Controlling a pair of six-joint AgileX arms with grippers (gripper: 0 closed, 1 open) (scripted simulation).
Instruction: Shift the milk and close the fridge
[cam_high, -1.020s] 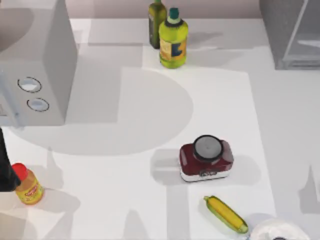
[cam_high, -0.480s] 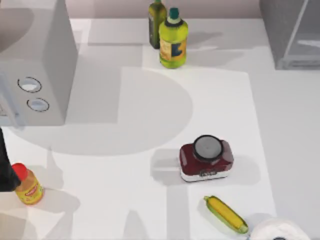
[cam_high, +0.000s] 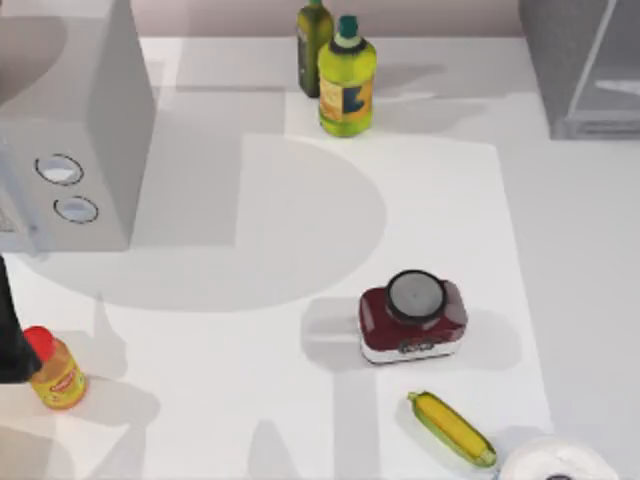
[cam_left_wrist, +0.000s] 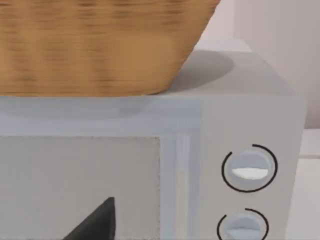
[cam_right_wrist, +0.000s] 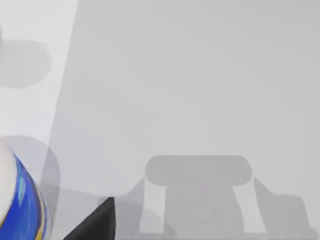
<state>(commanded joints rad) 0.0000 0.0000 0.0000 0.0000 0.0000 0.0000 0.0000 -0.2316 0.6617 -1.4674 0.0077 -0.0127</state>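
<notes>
The fridge (cam_high: 585, 70) is the dark-grey box at the table's back right corner, with a paler panel (cam_high: 612, 60) standing at an angle on it. The milk is the white round object at the front right. A dark part of my left arm (cam_high: 10, 345) sits at the table's left edge, beside the yellow red-capped bottle (cam_high: 55, 372). The left wrist view faces the front of the grey microwave (cam_left_wrist: 240, 150), with a dark wedge of the gripper's body (cam_left_wrist: 95, 224) at the frame's edge. The right wrist view looks down on part of the milk and the table with a gripper shadow (cam_right_wrist: 200, 195).
The microwave (cam_high: 70, 130) with two round knobs fills the left, and a wicker basket (cam_left_wrist: 100, 45) sits on top of it. Two oil bottles (cam_high: 345, 80) stand at the back. A red jar (cam_high: 412, 315), a corn cob (cam_high: 450, 428) and a white round object (cam_high: 555, 462) sit front right.
Shadows near the table's front edge have shifted slightly. No object has moved.
</notes>
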